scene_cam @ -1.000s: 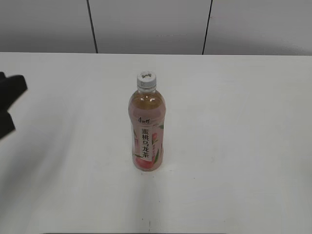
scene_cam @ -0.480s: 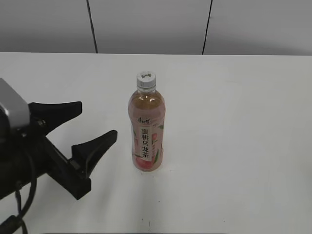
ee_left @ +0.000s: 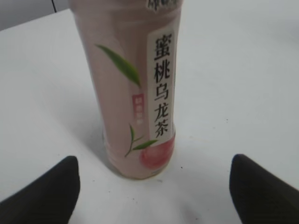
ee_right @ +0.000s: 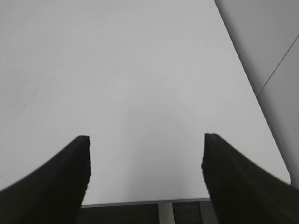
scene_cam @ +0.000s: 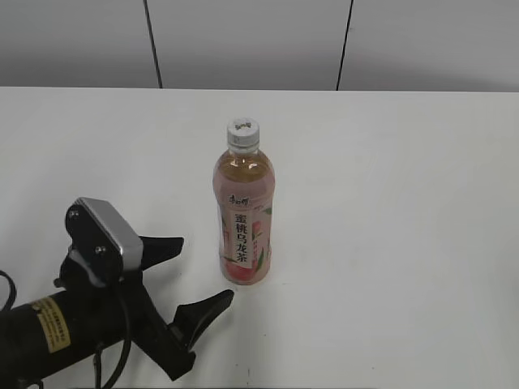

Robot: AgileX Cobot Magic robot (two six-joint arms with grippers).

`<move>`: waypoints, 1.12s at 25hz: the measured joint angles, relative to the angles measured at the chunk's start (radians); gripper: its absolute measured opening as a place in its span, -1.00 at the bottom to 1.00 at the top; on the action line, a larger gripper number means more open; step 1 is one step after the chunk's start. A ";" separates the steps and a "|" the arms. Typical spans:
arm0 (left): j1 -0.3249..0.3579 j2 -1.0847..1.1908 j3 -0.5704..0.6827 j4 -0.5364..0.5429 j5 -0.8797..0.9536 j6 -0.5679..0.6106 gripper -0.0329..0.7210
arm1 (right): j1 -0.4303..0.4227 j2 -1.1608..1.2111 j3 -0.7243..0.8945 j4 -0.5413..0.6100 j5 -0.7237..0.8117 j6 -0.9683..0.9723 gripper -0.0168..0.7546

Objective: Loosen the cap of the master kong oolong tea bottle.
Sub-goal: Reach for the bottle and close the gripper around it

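Standing upright mid-desk, the bottle (scene_cam: 244,215) faces your wide-open, empty left gripper (scene_cam: 193,275) near the front-left corner, likely to steady it before its cap (scene_cam: 243,131) is turned.

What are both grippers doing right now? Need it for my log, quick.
Left gripper: open, empty, low on the table, aimed at the bottle without touching it.
Right gripper: open, empty, over bare table.

bottle (scene_cam: 244,212) mid-table (scene_cam: 405,203) — gripper (scene_cam: 195,271) front-left
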 joint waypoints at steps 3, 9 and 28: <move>0.000 0.015 -0.014 0.000 -0.002 -0.030 0.64 | 0.000 0.000 0.000 0.000 0.000 0.000 0.50; 0.000 0.019 -0.086 -0.001 -0.007 -0.040 0.64 | 0.000 0.000 0.000 0.000 0.000 0.000 0.50; 0.000 0.138 -0.285 -0.001 -0.013 -0.042 0.58 | 0.000 0.000 0.000 0.004 0.000 0.001 0.50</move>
